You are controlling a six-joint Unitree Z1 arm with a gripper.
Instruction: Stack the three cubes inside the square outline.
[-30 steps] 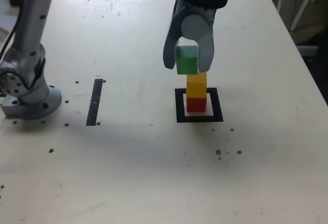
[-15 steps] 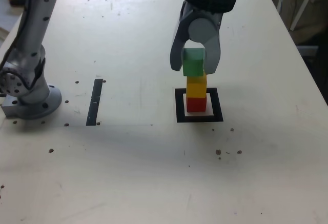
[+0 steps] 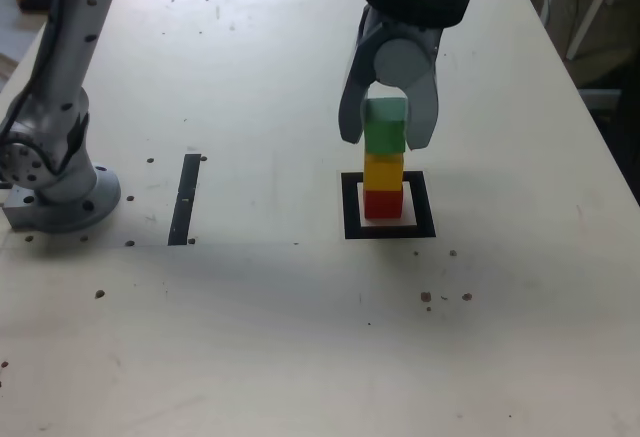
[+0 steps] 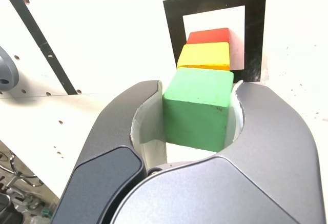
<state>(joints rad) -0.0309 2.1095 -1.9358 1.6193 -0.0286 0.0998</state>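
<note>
Grey and matte, the gripper (image 3: 388,137) hangs fingers-down from the arm over the table (image 3: 300,337) and is clamped tight on the green cube (image 3: 385,125); one finger (image 4: 128,126) presses one side face and the other presses the opposite face, the pale inner pads flush against the block. The green cube sits between the fingertips, its lower part level with them. Directly beneath the gripper stands the yellow cube (image 3: 384,171), and under that the red cube (image 3: 383,203), the two squarely stacked. The green cube's underside appears to meet the top of the yellow cube in the exterior view, though whether it rests in full contact or just above cannot be told. In the wrist view the three blocks line up in one column, green (image 4: 197,114) nearest the camera, then yellow (image 4: 205,56), then red (image 4: 208,36). The red cube stands on the pale centre of the square outline (image 3: 350,207), straight below the gripper, inside the black frame and clear of it. A thin black strip (image 3: 185,199) lies on the table well off to the side of the gripper, between it and the arm's grey base (image 3: 55,182). No brand, label or legible writing shows on the cubes, the gripper or the table. Small dark specks dot the table surface.
</note>
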